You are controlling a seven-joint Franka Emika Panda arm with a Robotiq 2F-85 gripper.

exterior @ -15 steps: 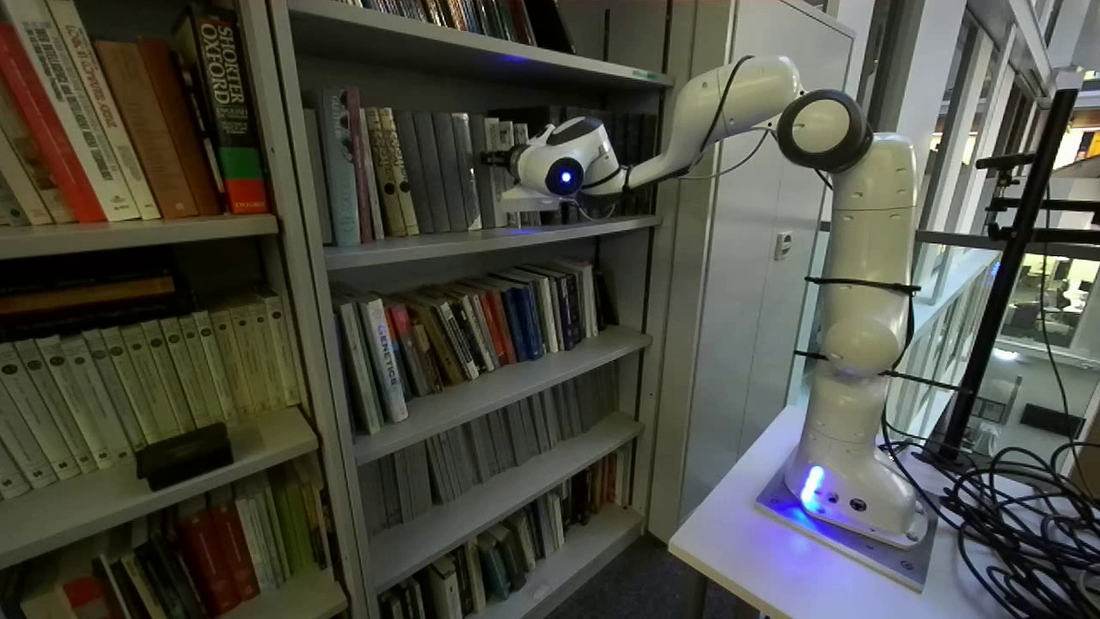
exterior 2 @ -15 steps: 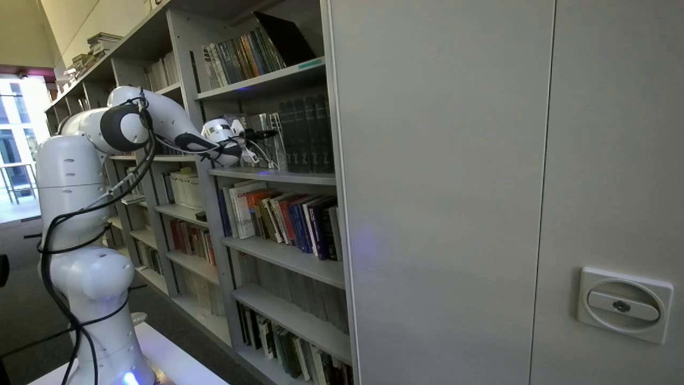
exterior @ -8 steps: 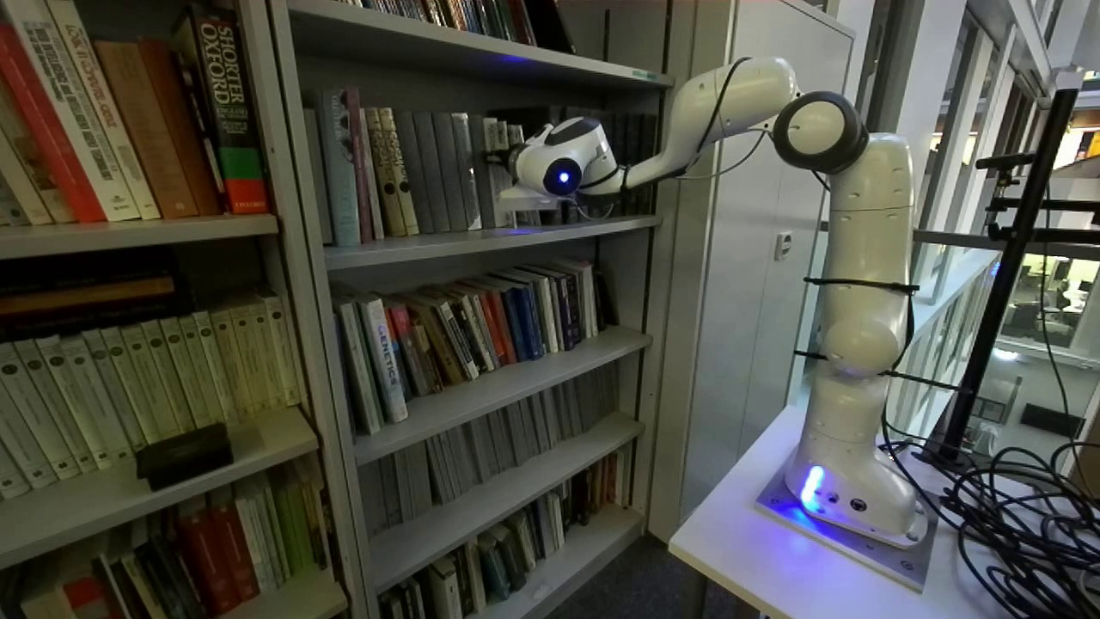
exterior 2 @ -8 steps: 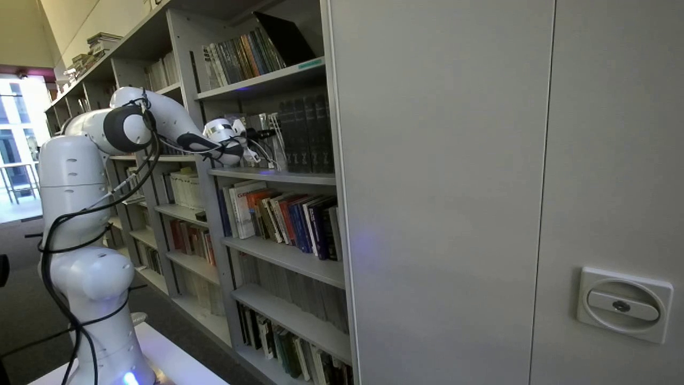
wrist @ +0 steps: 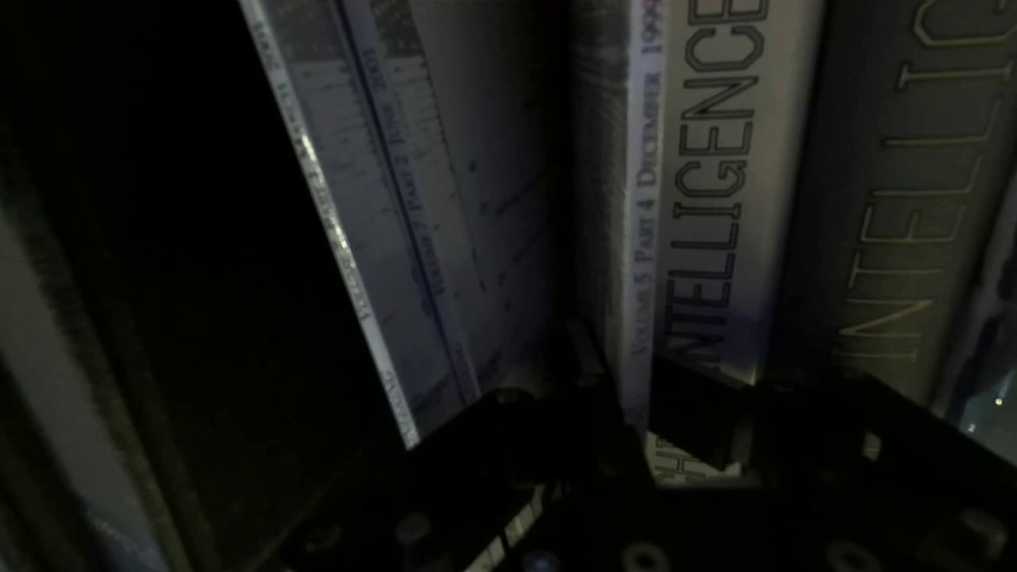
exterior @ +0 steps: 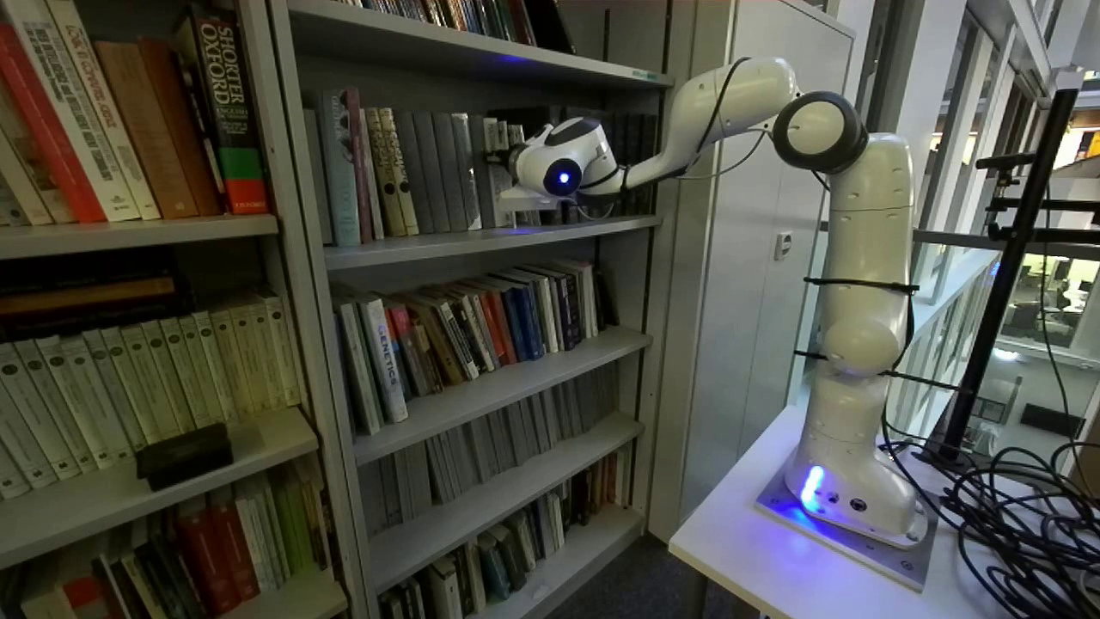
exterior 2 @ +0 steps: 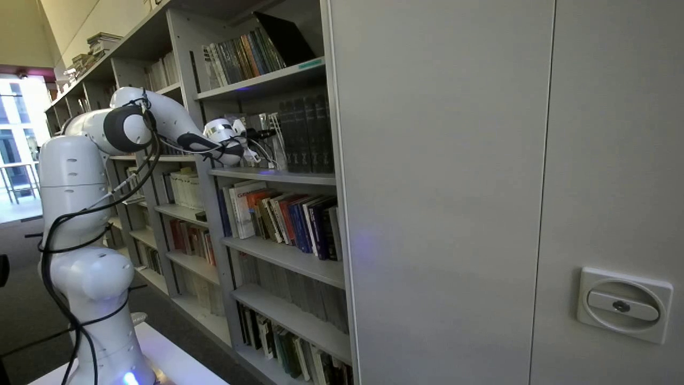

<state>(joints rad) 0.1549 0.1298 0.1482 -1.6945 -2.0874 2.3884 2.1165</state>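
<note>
Jaws: clamped on slim, flat-spined journal (wrist: 642,206) | beside: thicker smooth-spined book (wrist: 719,183)

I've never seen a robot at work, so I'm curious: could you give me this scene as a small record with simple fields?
Machine: white jointed robot arm, its base on a white table
Gripper: black two-fingered gripper, closed on a thin pale-spined volume
Spine text: "Volume 5 Part 4 December 1999"
Beside the volume: grey-spined book lettered "INTELLIGENCE" on one side, thin pale slanting journals on the other
Setting: grey bookcase with rows of books
Nearby: pale grey cupboard; tangled black cables by the arm's base
</note>
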